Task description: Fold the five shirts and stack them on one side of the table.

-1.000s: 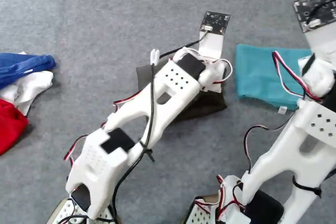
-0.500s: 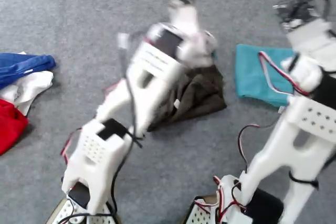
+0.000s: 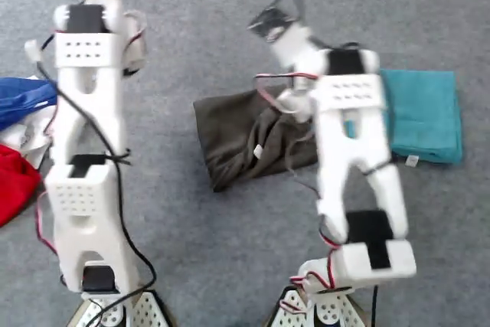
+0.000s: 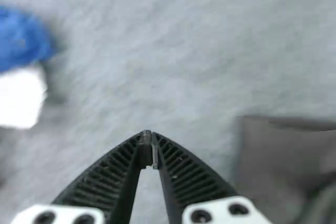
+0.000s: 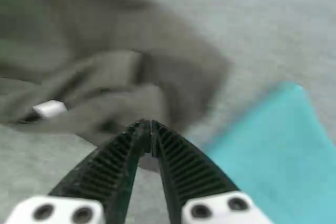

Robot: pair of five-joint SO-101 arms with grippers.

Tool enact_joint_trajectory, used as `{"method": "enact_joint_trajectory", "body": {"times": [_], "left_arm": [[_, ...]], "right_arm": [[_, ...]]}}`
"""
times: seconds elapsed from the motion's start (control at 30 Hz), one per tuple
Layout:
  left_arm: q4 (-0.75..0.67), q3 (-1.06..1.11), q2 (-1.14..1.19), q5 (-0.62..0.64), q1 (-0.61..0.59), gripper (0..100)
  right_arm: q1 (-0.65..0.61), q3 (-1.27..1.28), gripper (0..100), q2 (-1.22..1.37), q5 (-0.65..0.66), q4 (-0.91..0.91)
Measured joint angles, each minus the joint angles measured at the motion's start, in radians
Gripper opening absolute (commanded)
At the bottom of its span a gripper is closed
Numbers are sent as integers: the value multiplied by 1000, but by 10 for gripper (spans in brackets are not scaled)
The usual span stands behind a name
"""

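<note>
A crumpled dark grey shirt (image 3: 253, 139) lies mid-table. A folded teal shirt (image 3: 425, 112) lies to its right. At the left edge sit a blue shirt (image 3: 23, 97), a white shirt (image 3: 23, 135) and a red shirt (image 3: 11, 181). My left gripper (image 4: 147, 150) is shut and holds nothing; it hangs over bare table between the blue shirt (image 4: 21, 43) and the dark shirt (image 4: 283, 156). My right gripper (image 5: 146, 129) is also shut and holds nothing. It hovers over the dark shirt's (image 5: 105, 77) edge, next to the teal shirt (image 5: 273, 140).
The grey felt table (image 3: 191, 51) has open room along the back and in front of the shirts. The left arm (image 3: 84, 112) stands tall at the left, the right arm (image 3: 348, 135) between the dark and teal shirts.
The left arm swung from the dark shirt far to the left, toward the pile. The right arm swung left from beside the teal shirt to over the dark shirt.
</note>
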Motion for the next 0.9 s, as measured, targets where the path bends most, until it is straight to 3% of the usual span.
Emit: {"method": "enact_joint_trajectory", "body": {"times": [0.1, 0.2, 0.3, 0.53, 0.63, 0.9], "left_arm": [[-6, 216, -84, -38, -63, 30], [-120, 485, -213, -57, -84, 30], [-327, 816, -397, -64, -86, 29], [-959, 1620, -790, -74, -78, 29], [-1053, 1732, -850, -74, -71, 29], [-1088, 1751, -859, -74, -46, 29]], "right_arm": [[-64, -43, 15, 80, -29, 40], [-91, -77, 15, 161, -58, 40], [-100, -104, 15, 218, -63, 41], [-104, -157, 15, 275, -64, 71], [-120, -186, 15, 275, -74, 80], [-155, -264, 15, 361, -97, 26]]}}
